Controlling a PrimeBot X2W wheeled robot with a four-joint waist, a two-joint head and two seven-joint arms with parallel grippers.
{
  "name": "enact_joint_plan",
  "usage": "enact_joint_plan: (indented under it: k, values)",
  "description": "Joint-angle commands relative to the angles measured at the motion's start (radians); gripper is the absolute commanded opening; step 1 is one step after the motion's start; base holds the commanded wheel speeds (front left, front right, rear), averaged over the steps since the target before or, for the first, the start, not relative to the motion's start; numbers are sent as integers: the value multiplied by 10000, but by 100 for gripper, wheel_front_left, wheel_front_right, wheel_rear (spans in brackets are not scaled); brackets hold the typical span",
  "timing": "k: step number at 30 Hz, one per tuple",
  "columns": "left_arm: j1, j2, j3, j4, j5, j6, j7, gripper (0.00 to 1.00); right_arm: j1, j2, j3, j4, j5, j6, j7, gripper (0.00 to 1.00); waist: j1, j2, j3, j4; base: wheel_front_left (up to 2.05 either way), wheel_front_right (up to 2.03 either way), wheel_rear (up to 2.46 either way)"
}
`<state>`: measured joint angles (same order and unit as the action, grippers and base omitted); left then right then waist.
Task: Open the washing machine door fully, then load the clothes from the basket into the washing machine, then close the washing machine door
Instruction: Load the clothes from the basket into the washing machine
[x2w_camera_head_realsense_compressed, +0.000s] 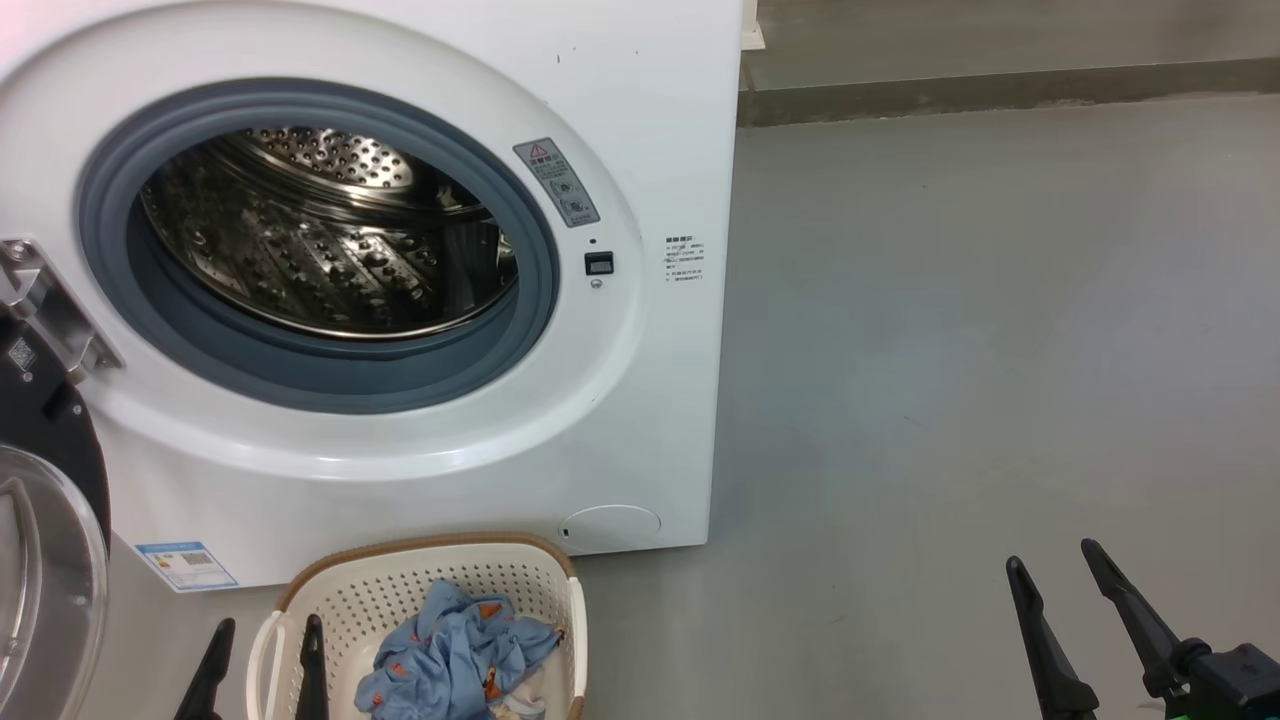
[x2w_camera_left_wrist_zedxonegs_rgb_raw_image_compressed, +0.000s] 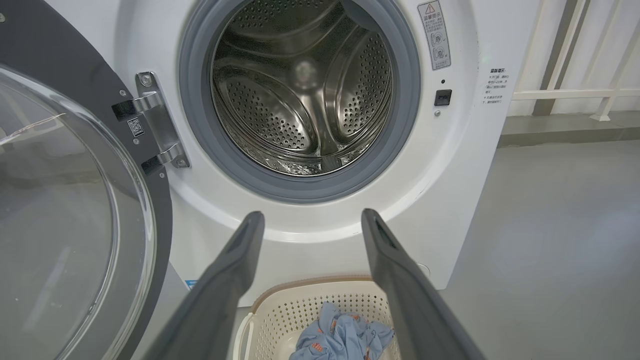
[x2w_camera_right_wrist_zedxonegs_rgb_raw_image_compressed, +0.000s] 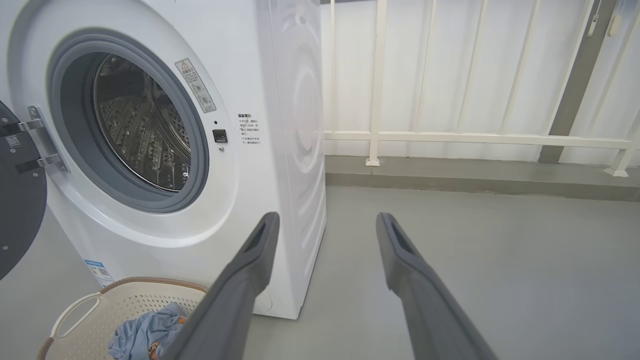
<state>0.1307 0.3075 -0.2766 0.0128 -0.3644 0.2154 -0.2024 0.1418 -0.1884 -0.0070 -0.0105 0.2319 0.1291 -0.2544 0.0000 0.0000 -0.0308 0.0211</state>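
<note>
Washing machine (x2w_camera_head_realsense_compressed: 400, 480) stands on the grey floor (x2w_camera_head_realsense_compressed: 950, 350), with the washing machine door (x2w_camera_left_wrist_zedxonegs_rgb_raw_image_compressed: 65, 225) swung wide on its left-side hinge (x2w_camera_left_wrist_zedxonegs_rgb_raw_image_compressed: 155, 120) — step one looks done. Drum (x2w_camera_head_realsense_compressed: 330, 230) looks empty, so loading is not yet begun and closing comes after that. Basket (x2w_camera_head_realsense_compressed: 420, 590) sits on the floor just in front of the machine's lower front, with the clothes (x2w_camera_head_realsense_compressed: 455, 665) heaped inside, blue print on top. Left gripper (x2w_camera_head_realsense_compressed: 268, 625) hovers at the basket's left handle, jaws spread fully and holding nothing. Right gripper (x2w_camera_head_realsense_compressed: 1052, 555) is well off to the right over bare floor, jaws equally wide and empty. Left wrist view looks straight into the drum and takes in most of the door glass — right wrist view adds the machine's side panel and a white railing (x2w_camera_right_wrist_zedxonegs_rgb_raw_image_compressed: 475, 137). Head view frames both grippers together.
</note>
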Motion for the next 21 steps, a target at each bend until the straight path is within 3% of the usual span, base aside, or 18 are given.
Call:
enact_joint_plan:
  k: [1, 14, 21]
  values:
    - [-477, 220, 349, -215, -42, 36, -33, 100, -340, -142, 225, -202, 61, 16, -74, 100, 0, 0, 0, -10, 0, 0, 0]
    - [-552, 280, 227, -221, -53, 38, 29, 100, -338, -131, 243, -215, 74, 16, -74, 100, 0, 0, 79, -9, 0, 0, 0]
    - [-973, 270, -45, 245, -310, -304, 603, 100, -387, -155, 324, -208, 116, 16, -74, 100, 0, 0, 255, 2, 0, 0, 0]
